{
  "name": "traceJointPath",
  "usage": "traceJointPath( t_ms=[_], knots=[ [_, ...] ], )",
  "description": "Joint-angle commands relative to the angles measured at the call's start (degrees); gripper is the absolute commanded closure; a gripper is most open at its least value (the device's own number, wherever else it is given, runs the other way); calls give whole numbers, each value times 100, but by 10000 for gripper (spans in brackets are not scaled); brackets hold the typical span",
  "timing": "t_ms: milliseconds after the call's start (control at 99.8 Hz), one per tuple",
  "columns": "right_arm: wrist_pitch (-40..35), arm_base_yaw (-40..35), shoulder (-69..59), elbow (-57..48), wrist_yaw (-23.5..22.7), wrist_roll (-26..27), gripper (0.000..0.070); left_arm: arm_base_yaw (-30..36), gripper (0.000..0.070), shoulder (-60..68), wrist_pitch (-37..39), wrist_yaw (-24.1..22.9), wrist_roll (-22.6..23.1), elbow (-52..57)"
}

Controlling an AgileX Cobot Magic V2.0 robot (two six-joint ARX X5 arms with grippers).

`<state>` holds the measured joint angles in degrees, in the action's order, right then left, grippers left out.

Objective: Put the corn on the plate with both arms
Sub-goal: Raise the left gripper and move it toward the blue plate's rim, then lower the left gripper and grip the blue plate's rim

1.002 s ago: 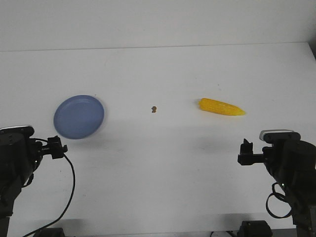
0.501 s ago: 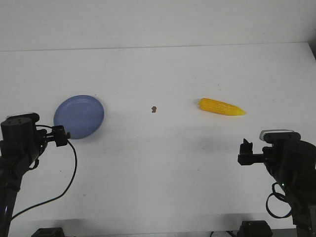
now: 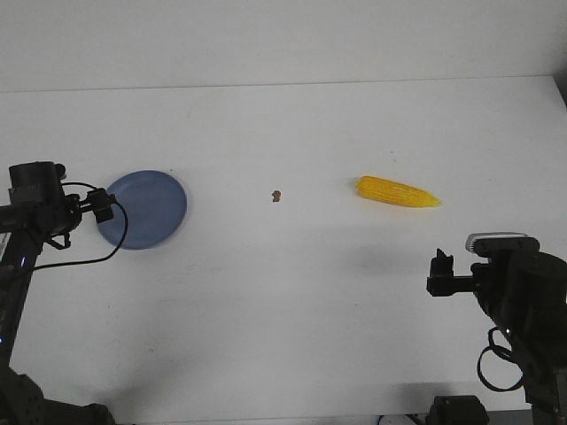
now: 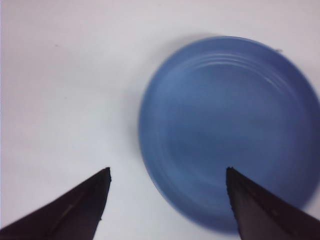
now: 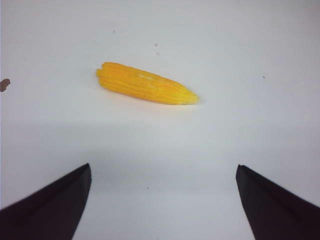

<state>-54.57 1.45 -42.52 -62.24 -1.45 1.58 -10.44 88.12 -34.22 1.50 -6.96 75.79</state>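
The yellow corn [image 3: 397, 191] lies on the white table, right of centre, with its pointed end to the right. The blue plate [image 3: 151, 205] sits at the left and holds nothing. My left gripper [image 3: 102, 206] hovers at the plate's left edge. In the left wrist view it [image 4: 168, 170] is open and empty, with the plate [image 4: 230, 125] just ahead and its near rim between the jaws. My right gripper [image 3: 440, 274] is high at the front right, nearer than the corn. In the right wrist view it [image 5: 163, 166] is open and empty, well short of the corn [image 5: 145, 84].
A tiny brown speck [image 3: 276, 195] lies between plate and corn; it also shows in the right wrist view [image 5: 4, 84]. The table's far edge [image 3: 283, 85] meets a white wall. A black cable [image 3: 106, 252] loops under the left arm.
My left arm has come down and swung forward up to the plate's left edge. The right arm, the corn and the plate have not moved.
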Motion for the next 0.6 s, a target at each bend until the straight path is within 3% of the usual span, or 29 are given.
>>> traceJointPath(
  t_ms=[0, 221, 591],
  knots=[
    [48, 2, -24, -87, -2, 57, 92, -81, 226, 278, 77, 11, 2, 188],
    [50, 2, -22, -87, 0, 57, 92, -284, 226, 881, 229, 481, -31, 323],
    [52, 2, -24, -87, 0, 57, 92, -310, 226, 1349, 505, 490, -114, 323]
  ],
)
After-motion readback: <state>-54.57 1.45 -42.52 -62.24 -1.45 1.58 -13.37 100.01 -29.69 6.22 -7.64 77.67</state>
